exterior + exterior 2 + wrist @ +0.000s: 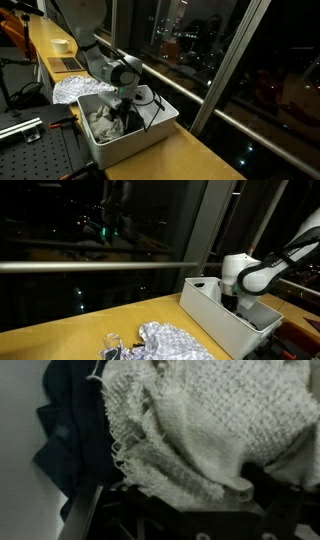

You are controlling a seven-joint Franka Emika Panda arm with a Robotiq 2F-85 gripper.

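My gripper reaches down into a white plastic bin that stands on the wooden table. In the wrist view a cream knitted cloth fills most of the picture, with a dark blue garment beside it against the bin's white wall. The gripper is open, its dark fingers spread wide at the bottom of the view, and the frayed edge of the knitted cloth lies between them. In an exterior view the arm's white wrist dips into the bin and the fingertips are hidden behind its wall.
A patterned cloth lies on the table beside the bin, also seen as the patterned cloth. A laptop and a small bowl sit farther along the table. A dark window with a handrail runs along the table.
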